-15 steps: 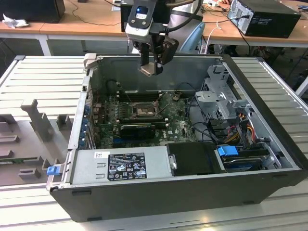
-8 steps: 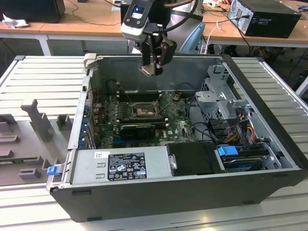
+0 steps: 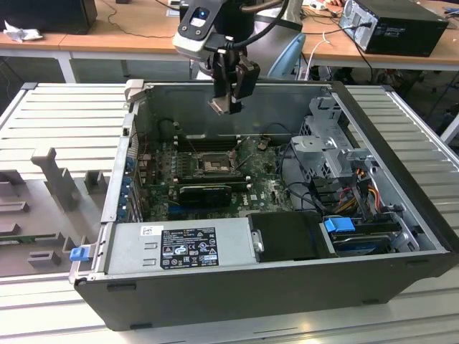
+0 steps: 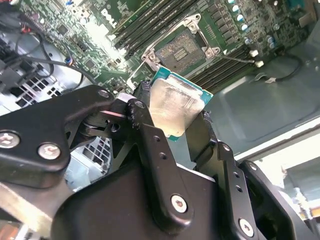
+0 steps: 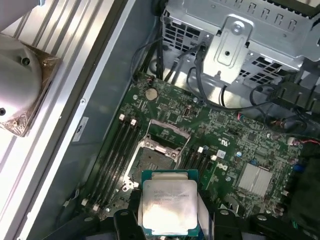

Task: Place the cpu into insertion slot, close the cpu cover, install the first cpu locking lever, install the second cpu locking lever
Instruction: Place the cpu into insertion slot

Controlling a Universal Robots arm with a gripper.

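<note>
The gripper (image 3: 228, 104) hangs inside the open computer case (image 3: 287, 290), above the green motherboard (image 5: 240, 130). Its fingers (image 4: 145, 122) are clamped on opposite edges of the cpu (image 4: 177, 107), holding the chip in the air. The insertion slot (image 5: 150, 161) lies below it, well apart and bare, with the cpu cover (image 5: 171, 125) apparently swung back. I judge none of the four steps finished: the chip is carried but not seated, and the cover and both levers are undone
</note>
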